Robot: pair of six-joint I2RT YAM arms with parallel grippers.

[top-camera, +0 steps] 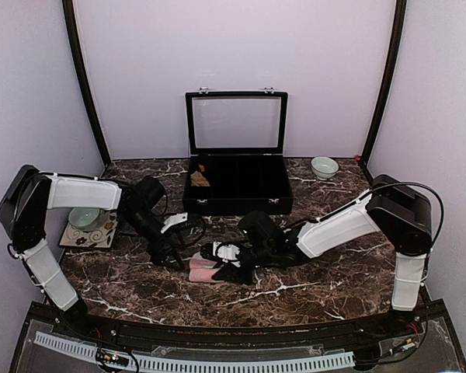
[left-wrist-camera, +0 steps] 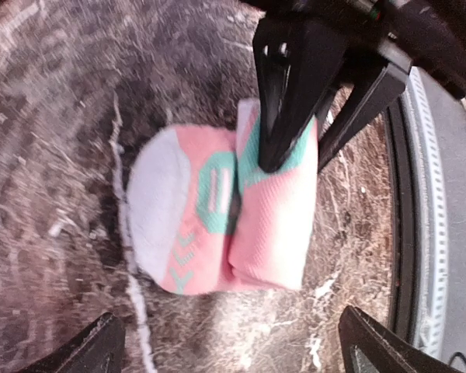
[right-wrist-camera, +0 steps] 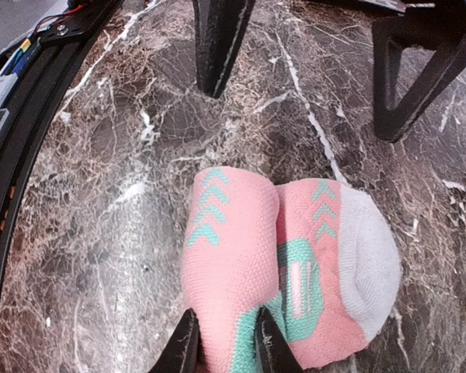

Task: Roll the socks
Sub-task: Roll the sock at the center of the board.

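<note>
From my station I count one sock in view, the pink sock [right-wrist-camera: 287,264] with mint-green marks and a white toe; I cannot find a second sock in any view. It lies on the marble table [top-camera: 318,291] near the front, just left of centre. It is partly rolled: one end is doubled into a thick fold that sits against the flat toe half. There are two arms, and both claws meet at the sock. The right claw [right-wrist-camera: 225,350] comes in low from the right, its white forearm stretched leftward close to the table. Its two fingers are pressed close together, pinching the edge of the thick fold between them. The left claw [left-wrist-camera: 233,350] stands just beside the sock, on the side away from the right claw. Its forearm reaches in from the left and the wrist is bent steeply down; its two fingers are spread wide and clear of the sock. Behind, I count one black case [top-camera: 237,186] with its glass lid standing upright, and one small tan bundle [top-camera: 199,179] at its left end. There are two bowls: one pale bowl [top-camera: 324,166] just right of the case, and one green bowl [top-camera: 84,218] on one patterned mat [top-camera: 107,233] at the left, beside the left arm.
</note>
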